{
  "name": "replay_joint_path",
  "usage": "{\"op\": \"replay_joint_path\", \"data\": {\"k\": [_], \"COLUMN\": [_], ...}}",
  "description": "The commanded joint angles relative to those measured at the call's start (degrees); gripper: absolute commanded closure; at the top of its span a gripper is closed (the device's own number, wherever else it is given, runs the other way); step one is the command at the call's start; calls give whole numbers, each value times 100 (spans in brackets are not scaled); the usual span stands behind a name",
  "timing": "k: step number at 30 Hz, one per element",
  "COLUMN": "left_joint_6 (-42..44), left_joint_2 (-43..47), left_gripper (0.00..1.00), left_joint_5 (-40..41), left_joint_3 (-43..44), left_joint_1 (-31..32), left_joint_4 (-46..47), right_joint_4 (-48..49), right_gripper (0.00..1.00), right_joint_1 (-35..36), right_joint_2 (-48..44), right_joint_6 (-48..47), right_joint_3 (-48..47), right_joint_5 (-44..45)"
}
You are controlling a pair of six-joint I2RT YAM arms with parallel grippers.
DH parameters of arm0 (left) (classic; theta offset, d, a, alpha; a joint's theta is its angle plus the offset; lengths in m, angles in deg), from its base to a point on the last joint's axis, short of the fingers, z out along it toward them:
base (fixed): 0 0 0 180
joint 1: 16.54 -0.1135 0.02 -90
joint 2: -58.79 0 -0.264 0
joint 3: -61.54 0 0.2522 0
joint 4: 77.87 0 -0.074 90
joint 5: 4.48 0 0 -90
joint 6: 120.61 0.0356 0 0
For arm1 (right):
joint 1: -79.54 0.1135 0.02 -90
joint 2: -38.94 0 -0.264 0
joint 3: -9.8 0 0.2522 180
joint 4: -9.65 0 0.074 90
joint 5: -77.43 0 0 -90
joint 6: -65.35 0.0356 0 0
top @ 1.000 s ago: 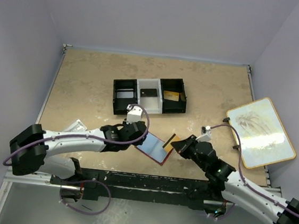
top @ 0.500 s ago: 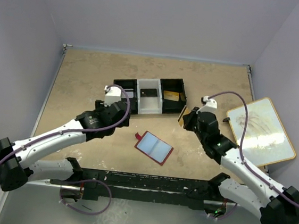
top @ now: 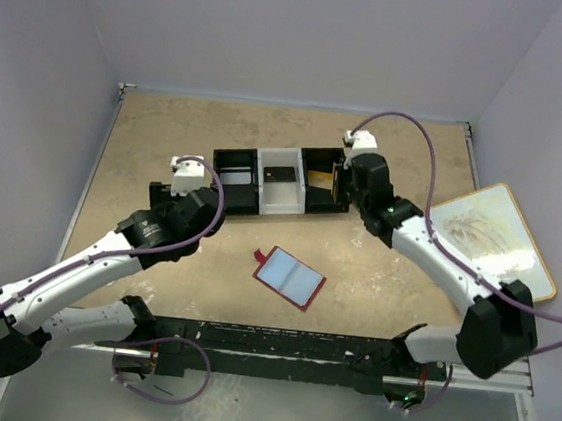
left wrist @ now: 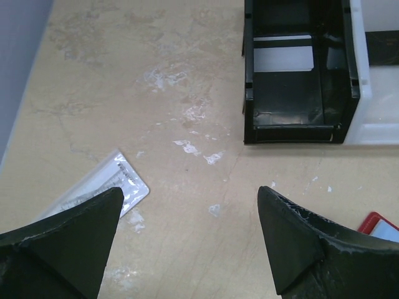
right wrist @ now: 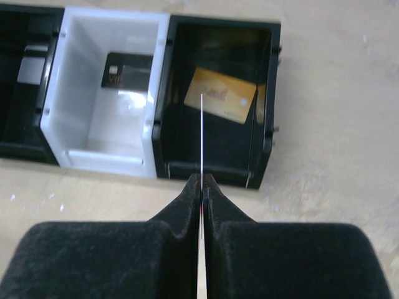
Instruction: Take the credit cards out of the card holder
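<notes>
The red card holder [top: 289,277] lies open and flat on the worktop [top: 168,138]. The right arm [top: 428,251] pinches a credit card [top: 337,181] in its jaws, on edge over the right black compartment of the tray [top: 280,202]. The left arm [top: 105,257] reaches near the tray's left end.

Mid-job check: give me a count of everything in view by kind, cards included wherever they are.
Credit cards: 4 (pale card, black card and gold card in the tray, held card edge-on in the right hand)
Card holder: 1
Three-compartment tray: 1
Clear plastic packet: 1
Framed board: 1
Total: 8
</notes>
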Motion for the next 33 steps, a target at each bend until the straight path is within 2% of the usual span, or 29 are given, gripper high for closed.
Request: {"op": "replay_joint_path", "data": {"k": [1,6,10,16,25,29,33], "left_joint_6": [-35,53,28,17,10,3,-25], "left_joint_2": [-94,-602,-1017,-795,-488,-507,-489], "left_gripper": [14,14,14,14,14,14,14], "left_joint_5": [697,1080,1148,1230,1342,1366,1429], "left_joint_3": [-67,16,134,83,39,53,65], "left_joint_1": [-37,-36,-36,-36,-36,-34,-35], "left_joint_4": [-38,-20,-120,-48,-17,-55,-73], "right_joint_4": [-369,-673,-593,-574,256,1026,1516], "right_gripper": [100,100,100,100,100,100,100], "right_joint_1": [-113,-209,-279,-289,-290,-292,-310], "right_joint_2": [780,1639,1972,2438,2903,2898,3054], "right_joint_6": [-890,-1516,-2052,-2904,-4452,-5258,-5659], "right_joint_3": [-1119,-1935,-2185,-2489,-2196,-1732,-1593], "right_joint_5": [52,243,300,118,58,-208,131]}}
